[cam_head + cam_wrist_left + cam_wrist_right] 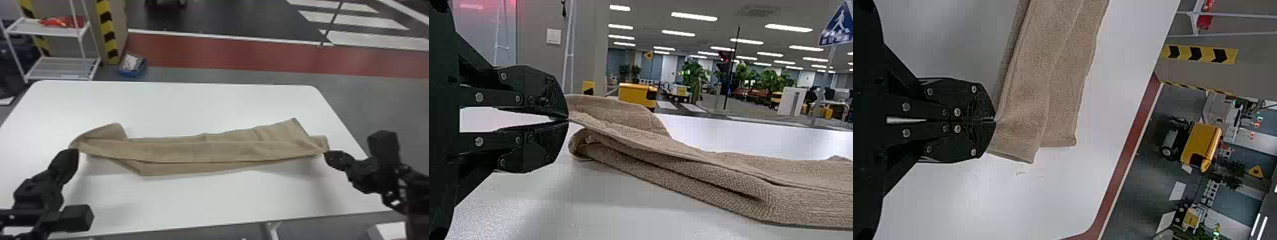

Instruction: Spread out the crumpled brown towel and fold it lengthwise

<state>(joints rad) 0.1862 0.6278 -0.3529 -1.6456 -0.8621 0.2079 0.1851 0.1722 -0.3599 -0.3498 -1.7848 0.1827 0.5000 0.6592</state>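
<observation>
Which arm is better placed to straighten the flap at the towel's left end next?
Probably the left: the left pincer is shut on the towel right beside that flap. The right pincer grips the opposite end, so it would likely have to let go and reach across.

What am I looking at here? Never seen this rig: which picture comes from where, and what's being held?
It's a robot with two black arms, each ending in a gripper with two flat fingers. The head view looks forward and down from the robot's head, so its left arm is on the left. The other two come from cameras on the wrists and only the right one is turned on its side, each with its own gripper's fingers coming in from the left edge.

A brown towel lies as a long, layered strip across a white table. The left gripper pinches it at one end, the right gripper at the other.
</observation>
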